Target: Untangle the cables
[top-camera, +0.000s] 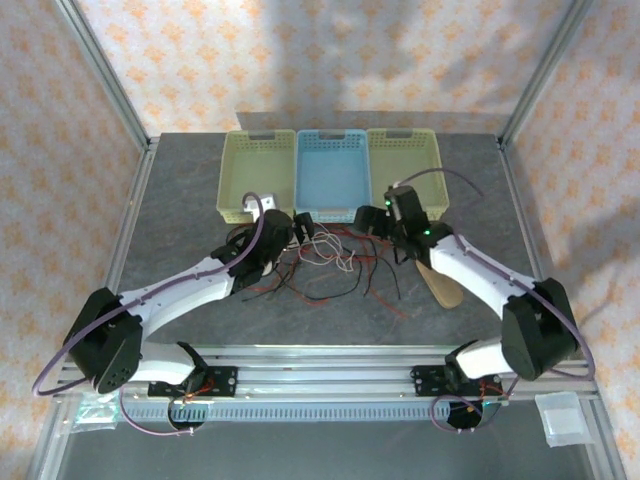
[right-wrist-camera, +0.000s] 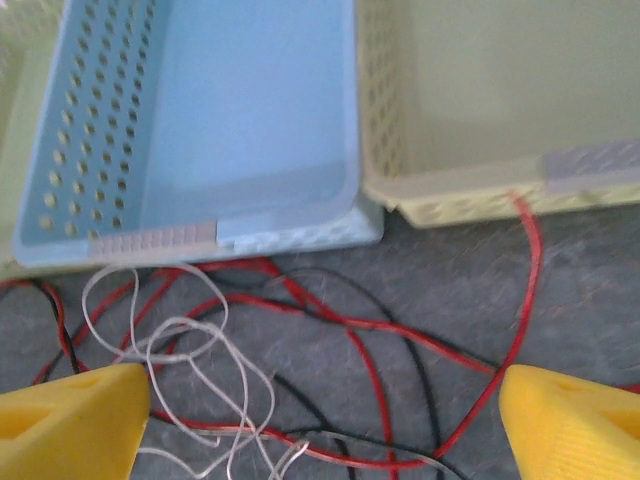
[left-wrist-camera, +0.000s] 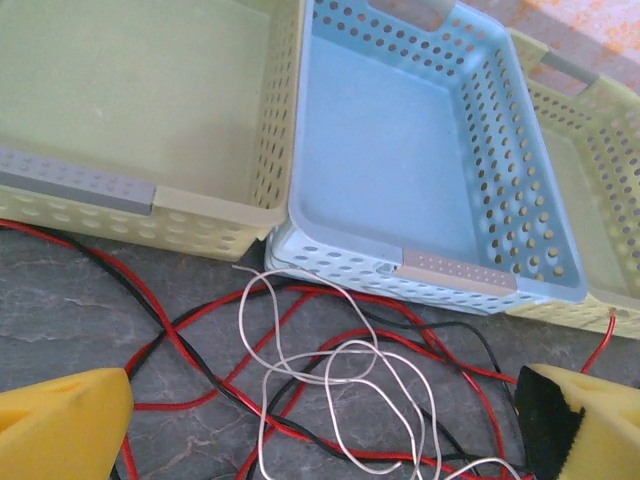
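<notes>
- The cables [top-camera: 335, 262] lie in one loose tangle on the bench [top-camera: 180, 200], at 6 o'clock from the blue basket [top-camera: 333, 175] and just clear of its front wall.
- In the top view the tangle's long axis runs along the 9-to-3 line, parallel to the row of baskets, with both arms reaching in over its two ends.
- The left jaws stand wide apart and hold nothing. Their yellow pads [left-wrist-camera: 60, 420] sit at the lower corners of the left wrist view, with cable on the bench between and ahead of them.
- From the left jaws the white cable [left-wrist-camera: 345, 370] lies at 12 o'clock, its loops almost centred in the gap.
- The right jaws are also wide apart with nothing between their pads [right-wrist-camera: 570, 420].
- From the right jaws the white loops sit off at 10 o'clock, close to the left-hand pad. A red strand [right-wrist-camera: 537, 270] climbs toward 1 o'clock and touches the rim of the right-hand yellow basket [right-wrist-camera: 480, 190].
- Both arms look about equally near the tangle, but I judge the left one better lined up on the white knot.
- The right arm seems better placed for the red strand by its outer pad.
- The likely next move is a descent onto a single strand, and the crossings make catching two at once the main risk.
</notes>
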Controlling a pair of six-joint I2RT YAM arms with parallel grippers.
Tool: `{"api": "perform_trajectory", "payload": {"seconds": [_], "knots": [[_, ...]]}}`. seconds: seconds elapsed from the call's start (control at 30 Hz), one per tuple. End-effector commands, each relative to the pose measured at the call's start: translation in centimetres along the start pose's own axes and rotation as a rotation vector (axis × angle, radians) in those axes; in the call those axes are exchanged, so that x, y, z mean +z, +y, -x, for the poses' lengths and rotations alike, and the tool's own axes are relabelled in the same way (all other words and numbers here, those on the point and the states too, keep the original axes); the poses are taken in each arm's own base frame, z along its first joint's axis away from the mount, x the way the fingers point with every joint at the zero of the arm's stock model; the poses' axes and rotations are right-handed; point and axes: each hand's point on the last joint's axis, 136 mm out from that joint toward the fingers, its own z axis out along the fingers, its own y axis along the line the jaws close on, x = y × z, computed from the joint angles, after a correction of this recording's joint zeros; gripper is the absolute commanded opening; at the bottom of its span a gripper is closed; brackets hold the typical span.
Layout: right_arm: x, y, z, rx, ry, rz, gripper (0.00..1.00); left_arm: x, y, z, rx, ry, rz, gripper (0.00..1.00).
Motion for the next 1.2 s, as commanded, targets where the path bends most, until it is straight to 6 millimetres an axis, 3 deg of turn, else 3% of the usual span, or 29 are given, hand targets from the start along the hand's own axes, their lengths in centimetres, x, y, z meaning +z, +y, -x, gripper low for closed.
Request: {"api": "perform_trajectory", "payload": {"seconds": [0.0, 0.37, 0.7, 0.93, 1.07, 1.17], "knots": [[0.6, -0.9, -2.7, -0.033, 0.101, -0.08, 0.84, 0.1, -1.0, 0.2, -0.04, -0.001, -0.04, 0.99], [-1.1, -2.1, -7.4, -0.073, 0.205, -0.258, 0.52, 0.8, -0.5, -1.1, -0.072, 0.015, -0.052, 0.99], [-4.0, -2.4, -11.1, -0.097, 0.332, -0.303, 0.44, 1.4, -0.4, -1.2, -0.098, 0.015, -0.065, 0.99], [-3.7, -4.8, -8.8, -0.136, 0.266, -0.39, 0.4, 1.3, -1.6, -1.0, -0.036, 0.011, -0.106, 0.99], [-2.7, -2.2, -7.4, -0.196, 0.242, -0.253, 0.4, 0.7, -3.3, -1.4, 0.065, 0.031, -0.128, 0.99], [-1.6, -0.6, -7.4, -0.195, 0.245, -0.186, 0.4, 0.4, -3.1, -2.4, 0.07, 0.059, -0.131, 0.99]]}}
